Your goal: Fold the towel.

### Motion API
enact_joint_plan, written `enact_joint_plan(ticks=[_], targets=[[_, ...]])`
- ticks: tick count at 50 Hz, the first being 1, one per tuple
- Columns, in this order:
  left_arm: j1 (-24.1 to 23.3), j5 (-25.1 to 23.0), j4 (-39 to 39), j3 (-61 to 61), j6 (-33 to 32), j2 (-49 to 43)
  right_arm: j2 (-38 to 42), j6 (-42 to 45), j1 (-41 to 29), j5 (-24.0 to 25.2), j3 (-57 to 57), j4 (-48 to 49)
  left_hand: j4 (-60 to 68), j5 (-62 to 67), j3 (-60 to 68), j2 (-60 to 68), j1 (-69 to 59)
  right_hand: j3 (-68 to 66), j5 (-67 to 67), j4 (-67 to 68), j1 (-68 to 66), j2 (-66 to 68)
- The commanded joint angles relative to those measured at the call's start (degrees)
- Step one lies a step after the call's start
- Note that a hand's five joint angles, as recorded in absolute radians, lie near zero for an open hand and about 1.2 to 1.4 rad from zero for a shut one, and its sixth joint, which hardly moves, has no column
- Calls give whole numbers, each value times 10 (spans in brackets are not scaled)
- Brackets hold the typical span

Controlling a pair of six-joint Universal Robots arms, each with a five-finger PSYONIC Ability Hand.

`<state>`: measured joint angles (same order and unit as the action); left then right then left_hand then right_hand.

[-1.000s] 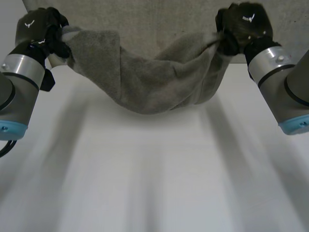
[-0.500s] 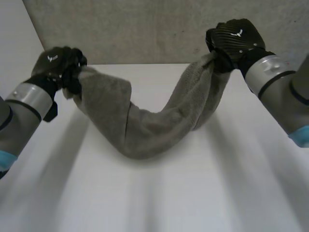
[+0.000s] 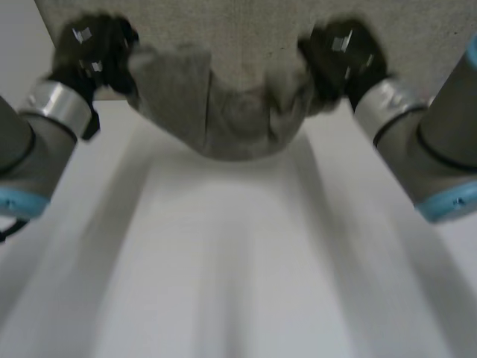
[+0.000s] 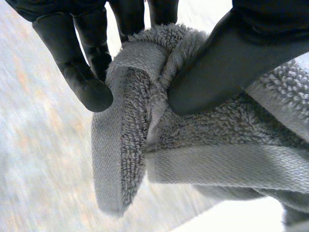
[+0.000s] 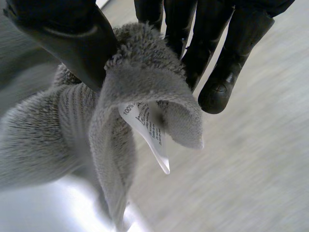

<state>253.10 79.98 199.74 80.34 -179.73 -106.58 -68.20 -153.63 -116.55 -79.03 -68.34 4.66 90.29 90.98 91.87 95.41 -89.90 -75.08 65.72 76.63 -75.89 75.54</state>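
Observation:
A grey towel (image 3: 231,119) hangs in a sagging loop between my two hands, above the far part of the white table (image 3: 238,261). My left hand (image 3: 93,52) pinches one corner of the towel (image 4: 140,135) between thumb (image 4: 222,67) and fingers (image 4: 77,72). My right hand (image 3: 343,56) pinches the other corner, where the towel (image 5: 145,87) carries a white label (image 5: 147,130); its thumb (image 5: 72,43) presses the cloth against the fingers (image 5: 227,63). The low middle of the towel hangs just over the table's far edge.
A grey speckled wall (image 3: 246,30) stands behind the table. Both grey forearms (image 3: 37,149) (image 3: 417,142) reach in from the sides. White tabletop stretches from the towel to the near edge.
Both hands have moved away from me with the towel. They have come closer together, so the loop hangs shorter and more bunched.

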Motion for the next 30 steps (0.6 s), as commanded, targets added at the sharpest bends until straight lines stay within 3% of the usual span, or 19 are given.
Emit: enact_joint_plan(ticks=[1, 7, 9, 10, 12, 13, 15, 16, 18, 24, 30], targets=[[11, -35, -2, 164, -71, -1, 35, 111, 8, 28, -92, -144, -103, -210, -119, -154, 99, -49, 43, 34, -41, 45], [11, -77, -13, 253, -179, 31, -4, 117, 14, 30, -160, -134, -103, -210, -119, -154, 99, -49, 43, 34, -41, 45], [12, -107, -24, 310, -252, 95, -17, 117, 18, 30, -173, -129, -201, -308, -217, -252, 197, -49, 43, 34, -41, 45], [13, -107, -24, 310, -252, 95, -18, 117, 18, 30, -173, -129, -202, -309, -218, -253, 198, -49, 43, 34, -41, 45], [13, -119, -30, 341, -289, 149, -26, 116, 20, 30, -189, -116, -394, -501, -410, -446, 390, -49, 43, 34, -41, 45], [13, -119, -30, 341, -289, 149, -26, 116, 20, 30, -189, -116, -395, -502, -411, -447, 391, -49, 43, 34, -41, 45], [13, -116, -31, 341, -284, 198, -31, 116, 20, 30, -200, -101, -594, -701, -610, -646, 591, -49, 43, 34, -41, 45], [13, -116, -31, 341, -284, 198, -31, 116, 20, 30, -200, -101, -595, -702, -611, -647, 592, -49, 43, 34, -41, 45], [13, -115, -30, 325, -261, 228, -30, 116, 20, 30, -207, -91, -765, -872, -781, -816, 761, -49, 43, 34, -41, 45], [15, -112, -30, 280, -215, 224, -28, 115, 19, 27, -217, -73, -767, -874, -783, -818, 763, -49, 43, 34, -41, 45], [2, -55, -35, 210, -185, 128, -27, 114, 19, 22, -234, -46, -744, -851, -759, -795, 740, -49, 43, 34, -41, 45]])
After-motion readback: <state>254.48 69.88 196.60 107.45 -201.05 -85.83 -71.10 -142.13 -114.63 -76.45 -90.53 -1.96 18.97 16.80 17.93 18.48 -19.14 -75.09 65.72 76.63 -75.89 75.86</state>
